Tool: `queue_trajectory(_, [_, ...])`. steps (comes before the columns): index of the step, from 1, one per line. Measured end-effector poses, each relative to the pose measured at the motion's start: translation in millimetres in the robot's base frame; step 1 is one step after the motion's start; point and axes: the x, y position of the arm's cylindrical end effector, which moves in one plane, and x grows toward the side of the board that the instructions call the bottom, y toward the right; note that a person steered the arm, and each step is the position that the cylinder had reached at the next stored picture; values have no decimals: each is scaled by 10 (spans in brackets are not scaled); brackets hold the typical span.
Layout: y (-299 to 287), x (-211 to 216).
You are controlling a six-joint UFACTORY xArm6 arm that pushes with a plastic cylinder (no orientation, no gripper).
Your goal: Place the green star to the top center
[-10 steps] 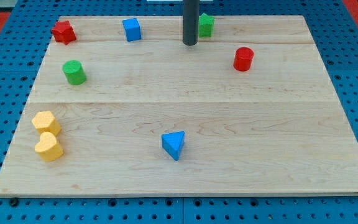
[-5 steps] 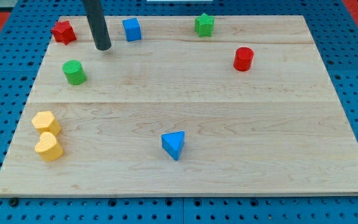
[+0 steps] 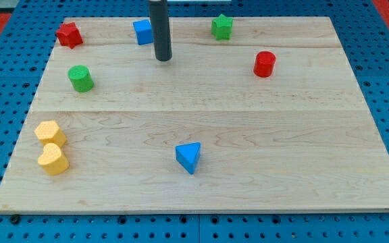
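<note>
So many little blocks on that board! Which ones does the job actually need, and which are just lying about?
In the job:
green star, near the view's top, right of centre
my tip, just right of the blue cube

Lying about:
blue cube
red star
red cylinder
green cylinder
two yellow blocks
blue triangle

No legible text, label, brand, number or sign appears anywhere: the wooden board (image 3: pixel 201 101), the coloured blocks upon it and the blue perforated surface around it carry none.

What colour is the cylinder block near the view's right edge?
Red, clear in the camera view, its only view.
</note>
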Motion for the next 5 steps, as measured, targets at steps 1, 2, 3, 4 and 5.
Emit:
queue_trajectory(1, [84, -40])
queue_trajectory(2, [516, -87])
queue_trajectory(3, [1087, -313])
queue_trajectory(4, [1648, -565])
queue_trajectory(5, [1444, -819])
